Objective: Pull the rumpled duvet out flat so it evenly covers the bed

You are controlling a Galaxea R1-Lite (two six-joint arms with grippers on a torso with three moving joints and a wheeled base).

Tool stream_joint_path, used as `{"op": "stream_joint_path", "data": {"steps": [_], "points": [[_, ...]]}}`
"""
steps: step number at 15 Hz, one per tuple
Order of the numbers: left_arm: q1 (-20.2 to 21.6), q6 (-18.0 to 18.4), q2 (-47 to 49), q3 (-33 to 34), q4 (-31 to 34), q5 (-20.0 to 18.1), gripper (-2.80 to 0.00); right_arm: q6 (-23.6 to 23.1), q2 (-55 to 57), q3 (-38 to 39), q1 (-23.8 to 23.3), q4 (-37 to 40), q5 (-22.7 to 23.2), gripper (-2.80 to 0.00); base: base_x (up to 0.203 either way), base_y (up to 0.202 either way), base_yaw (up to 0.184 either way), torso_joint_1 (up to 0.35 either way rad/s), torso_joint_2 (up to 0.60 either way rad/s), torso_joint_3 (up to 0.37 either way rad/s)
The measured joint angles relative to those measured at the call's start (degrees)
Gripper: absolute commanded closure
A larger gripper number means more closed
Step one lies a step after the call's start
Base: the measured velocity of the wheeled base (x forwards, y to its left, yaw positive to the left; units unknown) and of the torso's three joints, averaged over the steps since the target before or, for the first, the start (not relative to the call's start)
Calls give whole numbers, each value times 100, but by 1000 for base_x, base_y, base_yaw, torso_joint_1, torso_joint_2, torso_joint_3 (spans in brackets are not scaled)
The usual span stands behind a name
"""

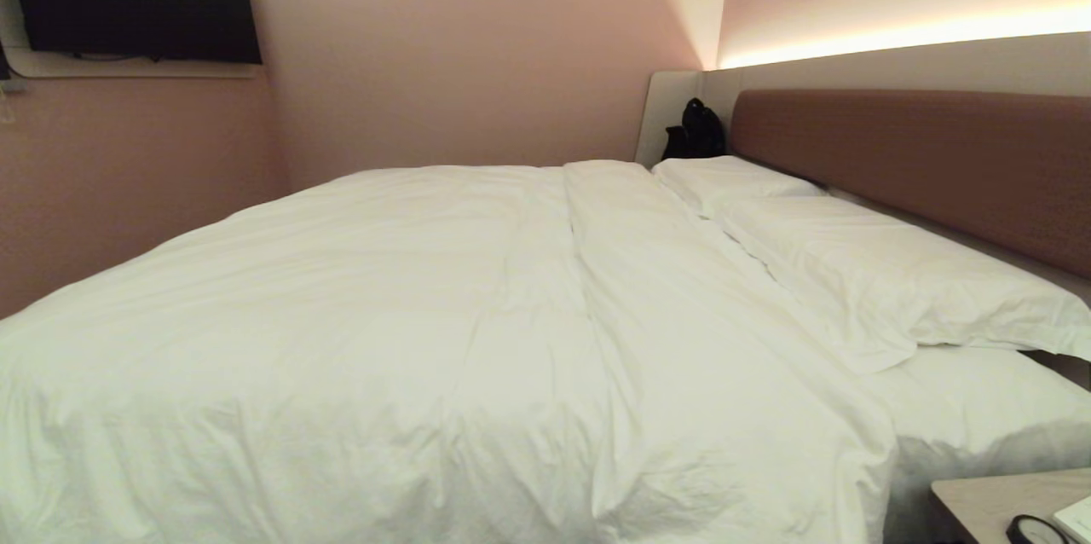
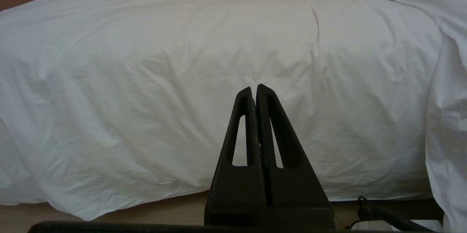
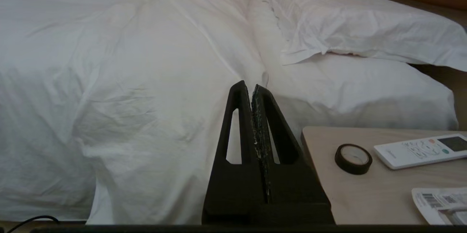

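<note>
The thick puffy white duvet [image 1: 366, 339] is already lying spread over the wide low bed [image 1: 903, 160], hanging just ahead of both empty pincers, left [image 2: 254, 87] and right [image 3: 248, 85], each pressed together, leaving little beyond 1 lengthwise fold.

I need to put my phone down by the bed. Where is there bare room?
The pale wooden bedside table is bare between the black tape roll and its near edge, beside the printed paper. Its far side is crowded by the white remote control.
</note>
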Motion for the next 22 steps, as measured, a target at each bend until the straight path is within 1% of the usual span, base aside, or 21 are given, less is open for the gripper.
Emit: {"op": "stream_joint_path", "data": {"steps": [3,5,9,14,22], "points": [[-6,5,0,0,0,-1,0,-36,0,452,0,-462,41,0,0,0,0,0,0,0],[-6,2,0,0,2,0,0,-17,0,546,0,-612,44,0,0,0,0,0,0,0],[-6,2,0,0,-1,-1,0,1,-9,575,0,-578,38,0,0,0,0,0,0,0],[-1,51,0,0,0,-8,0,269,-9,583,0,-587,2,0,0,0,0,0,0,0],[-1,-13,0,0,-5,-3,0,287,-9,583,0,-585,0,0,0,0,0,0,0,0]]}}
